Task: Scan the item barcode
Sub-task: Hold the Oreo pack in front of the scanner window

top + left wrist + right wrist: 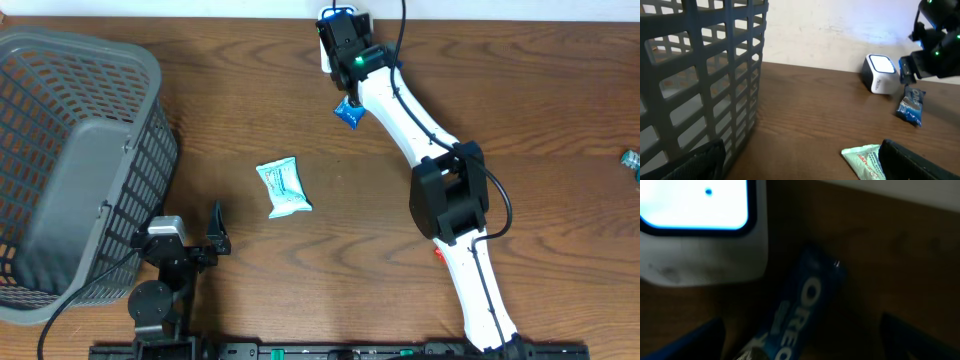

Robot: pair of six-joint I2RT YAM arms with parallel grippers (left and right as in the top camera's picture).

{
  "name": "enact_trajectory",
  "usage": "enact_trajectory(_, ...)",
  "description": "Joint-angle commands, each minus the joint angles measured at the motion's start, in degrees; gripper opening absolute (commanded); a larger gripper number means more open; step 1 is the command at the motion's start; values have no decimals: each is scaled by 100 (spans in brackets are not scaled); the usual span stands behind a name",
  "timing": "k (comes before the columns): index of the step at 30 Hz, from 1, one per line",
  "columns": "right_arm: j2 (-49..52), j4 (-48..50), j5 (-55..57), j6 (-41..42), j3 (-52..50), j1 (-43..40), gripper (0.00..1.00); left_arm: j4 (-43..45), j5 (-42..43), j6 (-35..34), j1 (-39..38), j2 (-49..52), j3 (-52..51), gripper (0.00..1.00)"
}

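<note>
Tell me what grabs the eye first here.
The white scanner, its window glowing, stands at the far edge of the table, with a blue Oreo packet right beside it. A big grey basket takes up the table's left side.

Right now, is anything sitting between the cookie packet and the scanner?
Nothing visible. The cookie packet sits right beside the scanner, with only bare table between them; the right pincer hangs open over it.

Blue packet (349, 113) beside the right arm (405, 108), teal pouch (284, 188) farther left
</note>
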Motion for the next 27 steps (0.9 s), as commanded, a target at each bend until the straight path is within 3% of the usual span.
enact_trajectory(1, -238, -260, -754, 1486, 79, -131, 99, -214, 35, -11, 28, 0, -76, 98)
enact_trajectory(10, -168, -446, -1314, 3001, -57, -535, 95, -214, 33, -11, 28, 0, -76, 98)
enact_trajectory(20, 225, -444, -2260, 3042, -59, -625, 91, -214, 33, -11, 28, 0, -76, 98)
enact_trajectory(27, 522, -577, -2286, 3040, -61, -643, 87, -214, 33, -11, 28, 0, -76, 98)
